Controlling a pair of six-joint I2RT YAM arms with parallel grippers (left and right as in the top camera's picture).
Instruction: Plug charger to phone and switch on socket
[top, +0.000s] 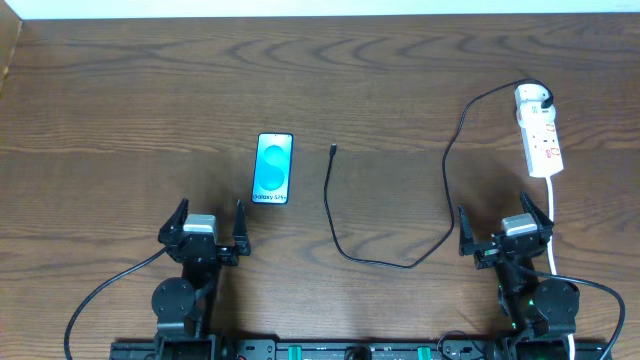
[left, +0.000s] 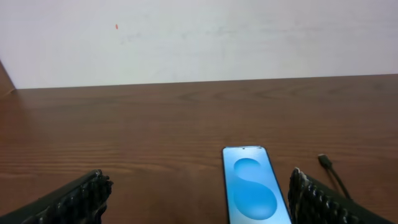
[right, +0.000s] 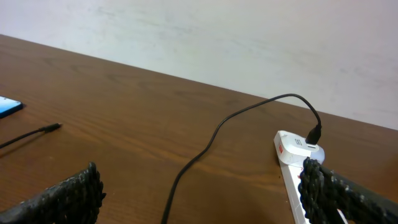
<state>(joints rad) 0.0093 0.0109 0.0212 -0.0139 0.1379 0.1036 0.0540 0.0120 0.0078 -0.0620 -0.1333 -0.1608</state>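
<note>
The phone (top: 273, 169) lies flat with its blue screen up, left of the table's middle; in the left wrist view the phone (left: 254, 190) sits just ahead, toward the right finger. The charger cable (top: 383, 262) loops across the wood, its plug tip (top: 333, 150) lying loose right of the phone and its white adapter head (top: 533, 96) seated in the socket (top: 541, 135) at the far right. My left gripper (top: 208, 225) stands open near the phone's near end, holding nothing. My right gripper (top: 503, 228) is open and empty, just short of the socket (right: 287, 163).
The socket's white cord (top: 553, 222) runs down past my right gripper to the front edge. A pale wall (left: 199, 37) rises behind the table's far edge. Thick black robot cables (top: 100, 300) trail near both arm bases.
</note>
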